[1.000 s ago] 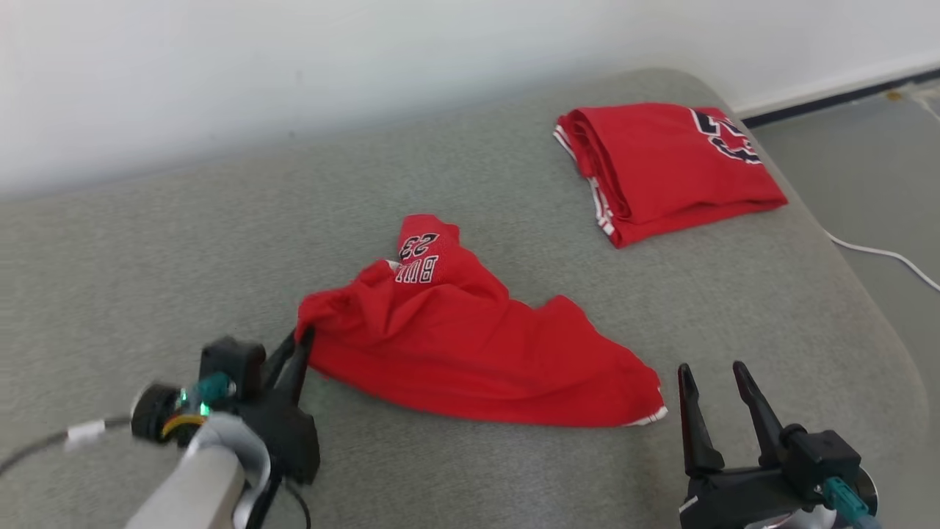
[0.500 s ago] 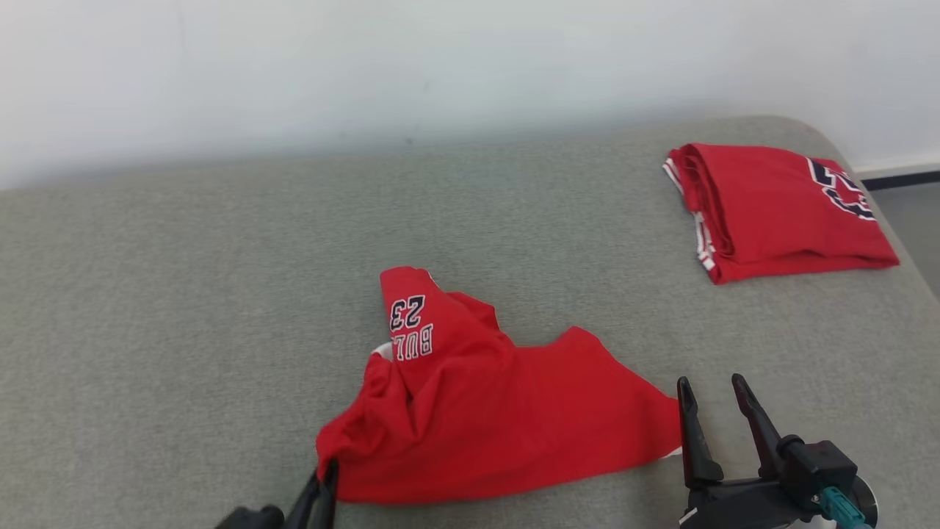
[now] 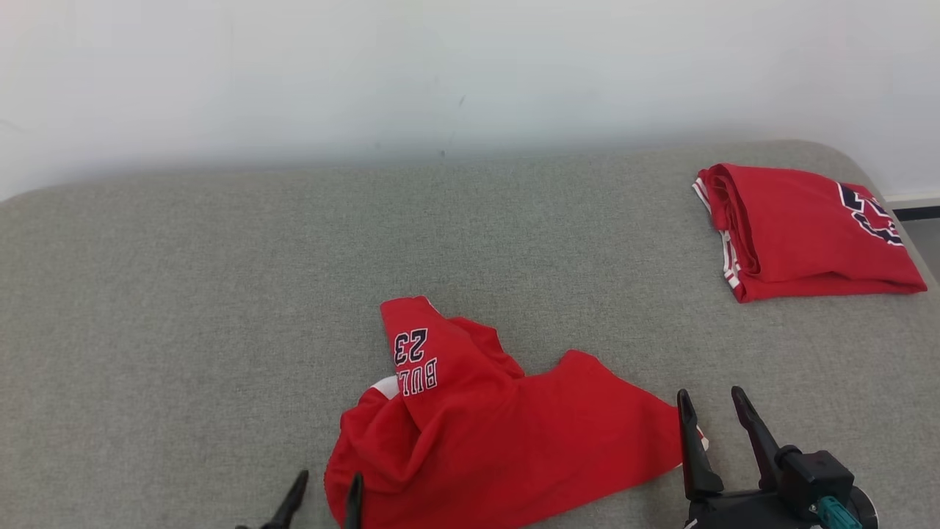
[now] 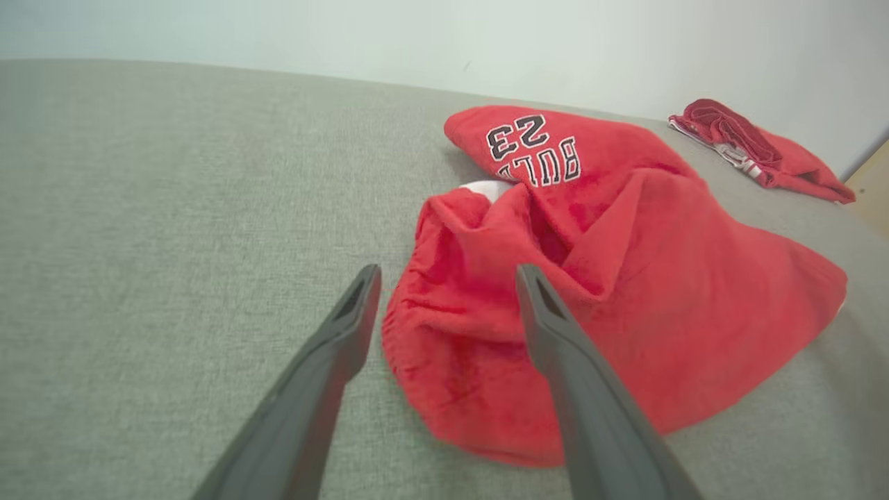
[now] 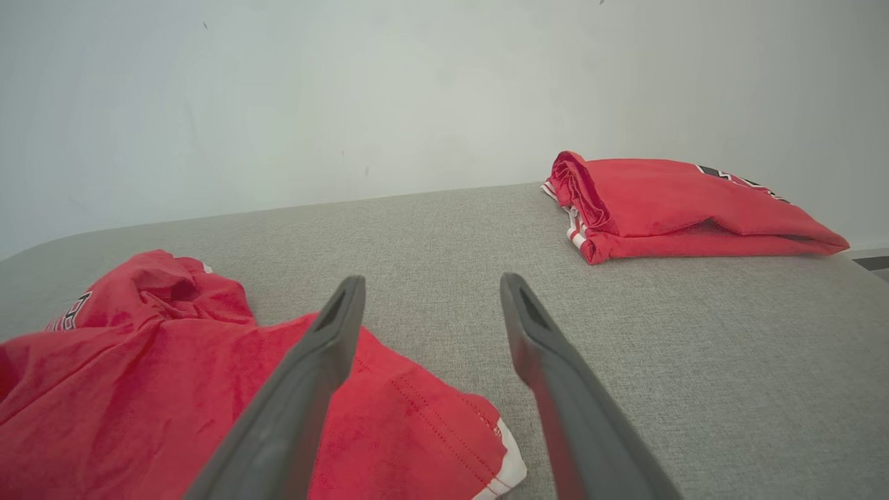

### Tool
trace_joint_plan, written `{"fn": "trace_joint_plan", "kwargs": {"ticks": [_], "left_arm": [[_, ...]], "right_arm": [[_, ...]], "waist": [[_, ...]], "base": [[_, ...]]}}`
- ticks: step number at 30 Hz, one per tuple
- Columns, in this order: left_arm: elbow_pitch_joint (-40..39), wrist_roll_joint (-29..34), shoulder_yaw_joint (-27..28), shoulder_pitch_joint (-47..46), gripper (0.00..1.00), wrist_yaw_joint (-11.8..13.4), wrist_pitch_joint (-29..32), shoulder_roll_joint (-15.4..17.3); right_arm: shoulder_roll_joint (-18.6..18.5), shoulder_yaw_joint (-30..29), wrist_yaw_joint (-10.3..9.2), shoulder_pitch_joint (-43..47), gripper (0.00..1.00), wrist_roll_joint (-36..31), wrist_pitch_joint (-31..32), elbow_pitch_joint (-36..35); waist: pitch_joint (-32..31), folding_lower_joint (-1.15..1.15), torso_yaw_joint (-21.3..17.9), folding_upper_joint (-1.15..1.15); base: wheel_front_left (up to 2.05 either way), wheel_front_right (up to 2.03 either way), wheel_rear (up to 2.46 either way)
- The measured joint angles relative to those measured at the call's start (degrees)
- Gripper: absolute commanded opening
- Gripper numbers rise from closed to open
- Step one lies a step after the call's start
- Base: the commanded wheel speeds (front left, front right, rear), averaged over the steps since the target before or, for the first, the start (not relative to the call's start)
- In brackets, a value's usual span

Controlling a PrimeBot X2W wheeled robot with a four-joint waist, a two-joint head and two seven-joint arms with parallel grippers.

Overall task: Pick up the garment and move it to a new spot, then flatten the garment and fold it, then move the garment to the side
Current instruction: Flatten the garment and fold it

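The crumpled red garment (image 3: 507, 433) with "23" printed on it lies on the grey padded surface (image 3: 220, 308), near the front. My left gripper (image 3: 327, 485) is open at the garment's left end. In the left wrist view the left gripper (image 4: 448, 274) straddles the bunched edge of the garment (image 4: 625, 278): one finger lies over the cloth and the other over bare surface. My right gripper (image 3: 711, 397) stands open at the garment's right corner. In the right wrist view the garment's right corner shows between the right gripper's open fingers, and the rest of the garment (image 5: 173, 375) lies to the left.
A second red garment, folded (image 3: 800, 235), lies at the far right of the surface, also seen as the folded garment (image 5: 667, 201). A white wall (image 3: 440, 73) runs behind. The surface's rounded right edge (image 3: 910, 250) falls off near a dark baseboard.
My left gripper was shut on the garment's left corner and has opened, letting it go. The head view has shifted, so the whole scene sits differently. The right gripper stays open.
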Motion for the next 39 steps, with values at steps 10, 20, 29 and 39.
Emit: {"fn": "trace_joint_plan", "kwargs": {"ticks": [10,20,29,39], "left_arm": [[-1.4,3.9,6.8,-1.8,1.00,-3.1,0.0,-0.1],[14.0,3.4,6.2,-8.1,1.00,-6.7,0.5,0.8],[22.2,3.5,1.1,-11.0,0.00,-9.0,3.1,0.1],[15.7,3.9,1.0,-7.8,0.00,-7.6,0.6,-0.8]], "right_arm": [[0.0,0.7,0.01,0.1,1.00,-0.1,0.0,0.6],[0.0,0.5,0.00,0.1,1.00,-0.1,0.0,0.9],[0.0,-0.1,0.01,0.1,1.00,0.0,0.0,0.9],[0.0,-0.5,0.00,0.1,1.00,0.3,0.0,0.9]], "waist": [[-0.8,0.01,-0.6,0.00],[-0.5,0.01,-3.4,0.00],[0.3,0.01,-4.1,0.00],[0.3,0.01,-2.9,0.00]], "base": [[0.00,0.00,0.00],[0.00,0.00,0.00],[0.00,0.00,0.00],[0.00,0.00,0.00]]}}
